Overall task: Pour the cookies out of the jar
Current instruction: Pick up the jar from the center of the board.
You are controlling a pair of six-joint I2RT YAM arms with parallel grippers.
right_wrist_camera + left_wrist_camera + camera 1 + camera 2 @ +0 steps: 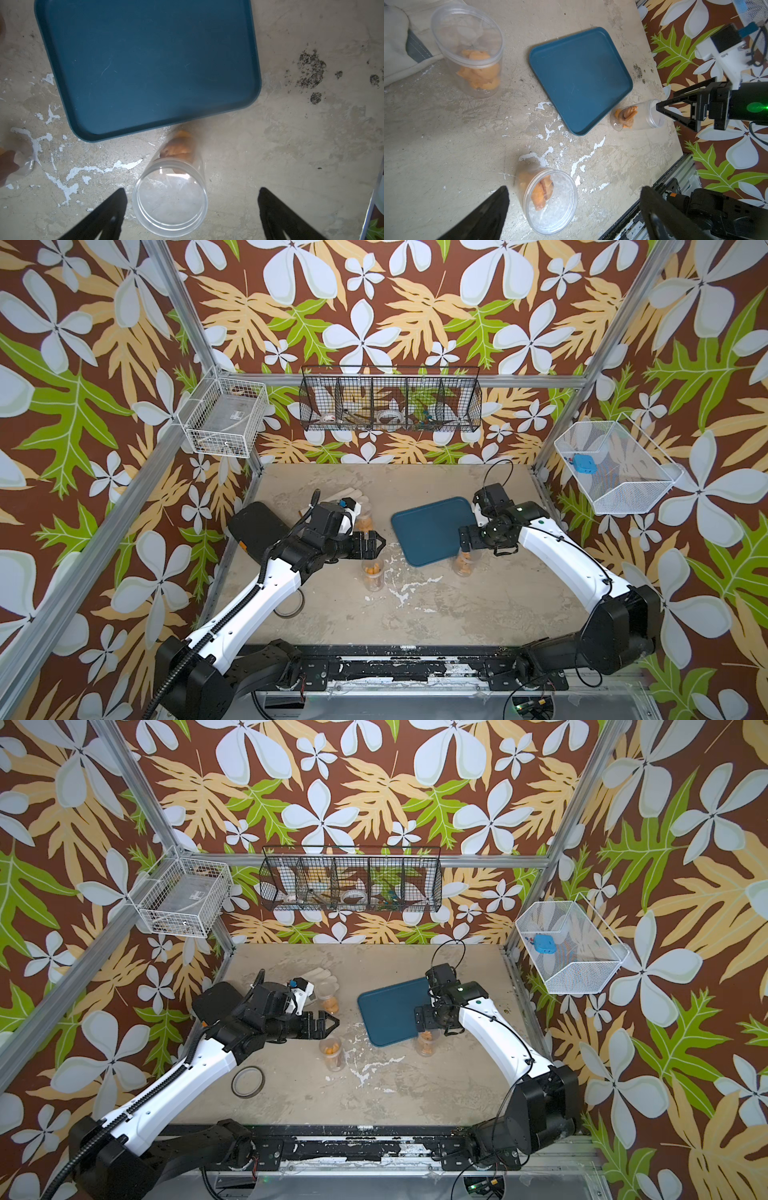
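Hovering right gripper [192, 188] over the jar [170, 207] at frame bottom, jaws wide open, empty; guessing it's needing a clamp-then-tip onto the tray [145, 62].

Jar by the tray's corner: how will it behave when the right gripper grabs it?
Jar looks like thin clear plastic, so probably light and slick; the walls may flex. Tall, upright, few cookies at the bottom: an off-centre nudge may tip it.
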